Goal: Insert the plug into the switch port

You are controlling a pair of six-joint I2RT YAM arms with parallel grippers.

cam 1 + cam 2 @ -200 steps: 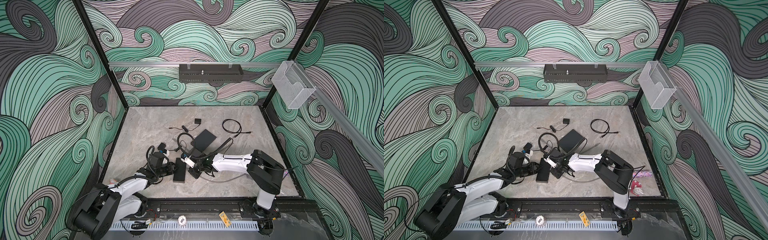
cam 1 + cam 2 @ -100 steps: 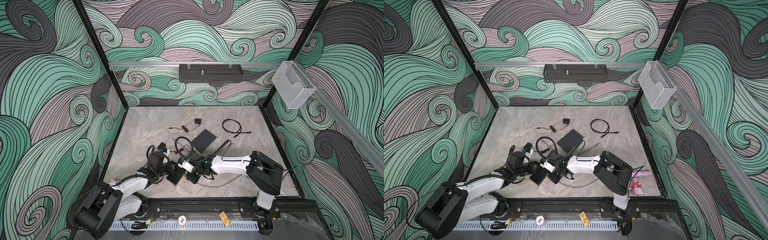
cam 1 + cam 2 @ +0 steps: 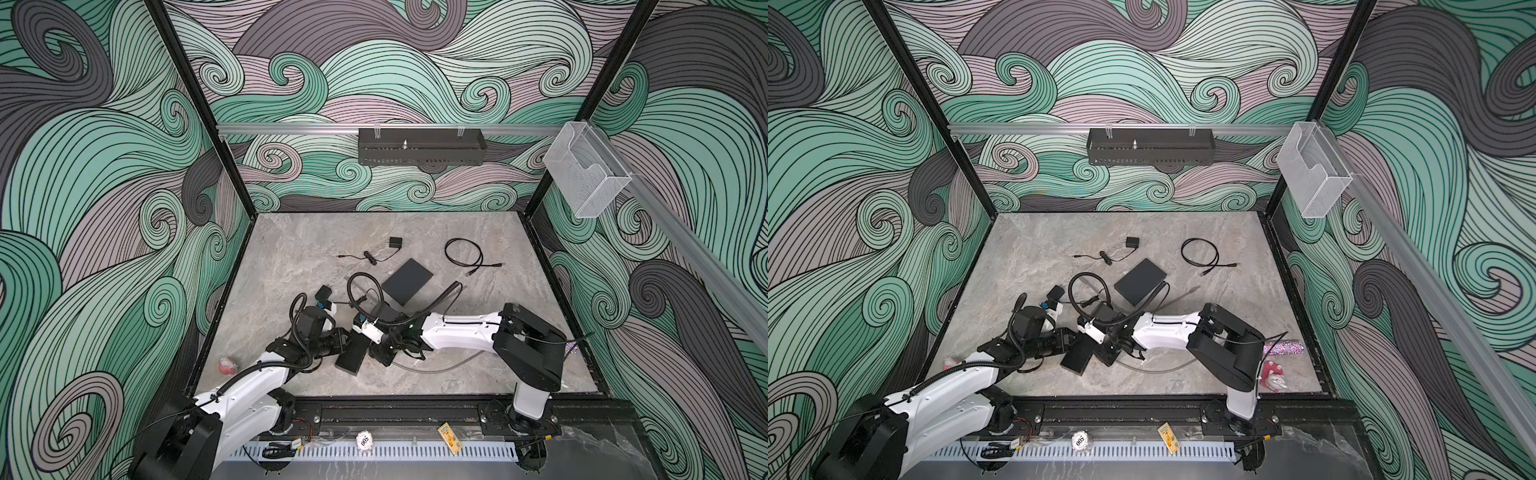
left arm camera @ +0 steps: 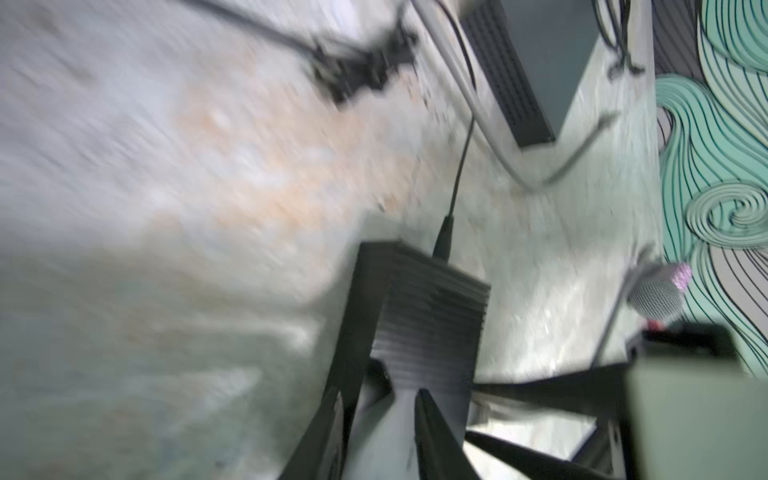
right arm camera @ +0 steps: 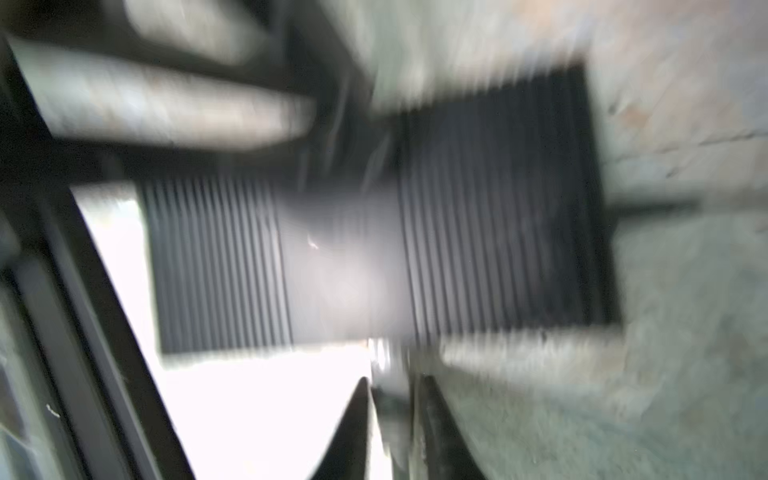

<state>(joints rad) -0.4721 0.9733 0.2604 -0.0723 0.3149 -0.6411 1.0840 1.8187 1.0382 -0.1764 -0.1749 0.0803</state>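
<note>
- The network switch has slid and turned toward the counter's front edge.
- My left tool grips it.
- My right tool is blurry; I cannot tell.

right wrist view: motion smear; switch only dark ribs
right gripper: fingers cut by frame edge, gap unreadable
left gripper: same cutoff, grip on switch unclear
switch port: hidden in all views
plug: blurred, seating unreadable

Both top views are looking down on the whole counter; both wrist views are facing one ribbed box closely.
</note>
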